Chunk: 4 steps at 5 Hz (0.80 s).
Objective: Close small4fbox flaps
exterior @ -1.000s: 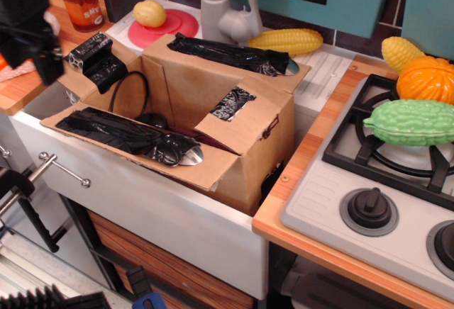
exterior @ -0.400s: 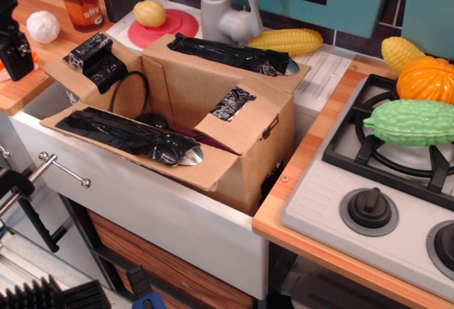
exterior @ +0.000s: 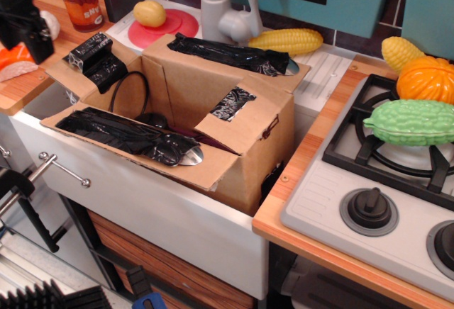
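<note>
The small4fbox (exterior: 262, 146) is a brown cardboard box standing in the white sink, open at the top. Its near long flap (exterior: 135, 142) lies outward over the sink's front. The far long flap (exterior: 234, 57) leans back toward the faucet. The left short flap (exterior: 92, 61) is spread outward, and the right short flap (exterior: 237, 114) tilts partly inward. All bear crinkled black tape. My gripper (exterior: 23, 13) is a dark shape at the upper left, above the counter and well left of the box, touching nothing I can see. Its fingers are not distinguishable.
A grey faucet (exterior: 220, 8) stands behind the box. A can (exterior: 80, 3), a lemon on a red plate (exterior: 167, 25) and a corn cob (exterior: 287, 40) sit at the back. To the right is the stove (exterior: 355, 181), with a green gourd (exterior: 411, 121) and a pumpkin (exterior: 425, 79).
The gripper swung left to the frame's edge, still partly in view, then came back up and right over the left counter, now partly covering the white ball. The box and its flaps have not moved.
</note>
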Each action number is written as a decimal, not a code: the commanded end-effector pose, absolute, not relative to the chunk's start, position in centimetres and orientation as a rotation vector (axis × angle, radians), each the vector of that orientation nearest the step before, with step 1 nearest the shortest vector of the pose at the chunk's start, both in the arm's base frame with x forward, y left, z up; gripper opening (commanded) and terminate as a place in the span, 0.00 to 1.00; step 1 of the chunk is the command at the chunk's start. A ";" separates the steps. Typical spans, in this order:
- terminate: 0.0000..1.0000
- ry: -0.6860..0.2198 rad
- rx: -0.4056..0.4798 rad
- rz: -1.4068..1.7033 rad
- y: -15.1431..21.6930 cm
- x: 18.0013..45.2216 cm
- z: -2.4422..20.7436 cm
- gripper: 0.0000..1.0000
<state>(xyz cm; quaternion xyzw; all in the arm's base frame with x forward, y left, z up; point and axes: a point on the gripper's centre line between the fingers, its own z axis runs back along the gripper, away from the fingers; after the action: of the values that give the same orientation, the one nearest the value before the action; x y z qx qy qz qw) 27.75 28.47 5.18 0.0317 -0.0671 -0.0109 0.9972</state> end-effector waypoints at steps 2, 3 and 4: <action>0.00 -0.174 0.043 0.022 27.8 27.4 5.4 1.00; 0.00 -0.162 0.007 0.025 27.0 27.4 5.2 1.00; 0.00 -0.141 -0.034 0.022 25.6 27.5 6.1 1.00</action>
<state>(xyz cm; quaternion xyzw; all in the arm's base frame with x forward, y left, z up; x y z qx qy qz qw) 26.69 25.70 4.24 -0.0313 -0.0554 0.0275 0.9976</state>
